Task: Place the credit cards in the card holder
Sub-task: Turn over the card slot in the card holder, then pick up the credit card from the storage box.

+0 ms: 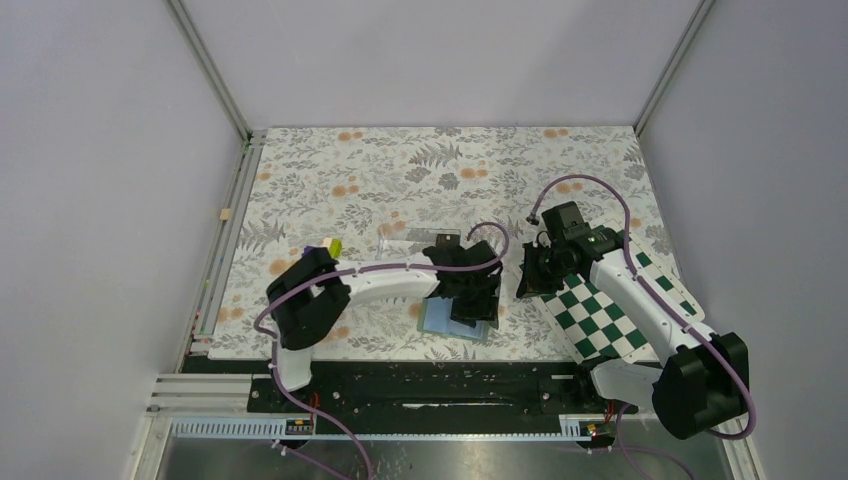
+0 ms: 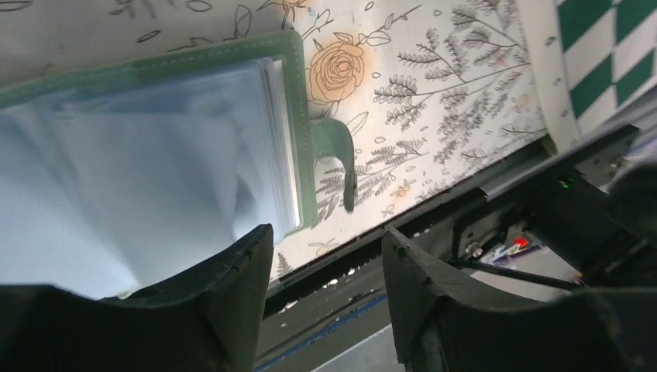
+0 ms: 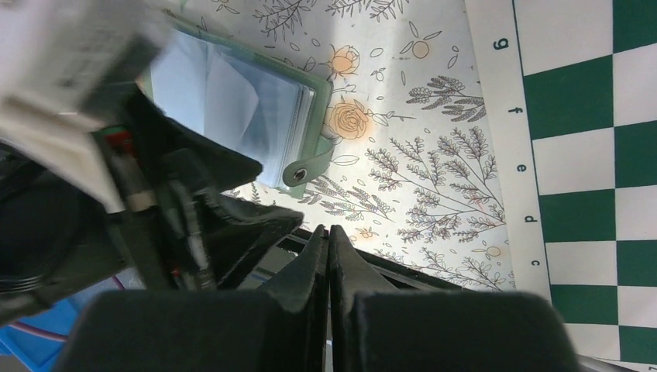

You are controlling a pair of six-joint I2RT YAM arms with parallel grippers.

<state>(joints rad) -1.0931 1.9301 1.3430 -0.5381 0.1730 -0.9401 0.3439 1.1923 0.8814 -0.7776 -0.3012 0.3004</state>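
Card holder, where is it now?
Top view: the card holder lies open on the floral mat under the left claw, left of the chequered board.

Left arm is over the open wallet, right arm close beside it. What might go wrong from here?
The card holder lies open near the floral mat's front edge; a nudge from the open left gripper might slide it off.
Its snap strap sticks out sideways and may snag a finger.
The shut right gripper hangs close beside the left arm, so the two might collide.
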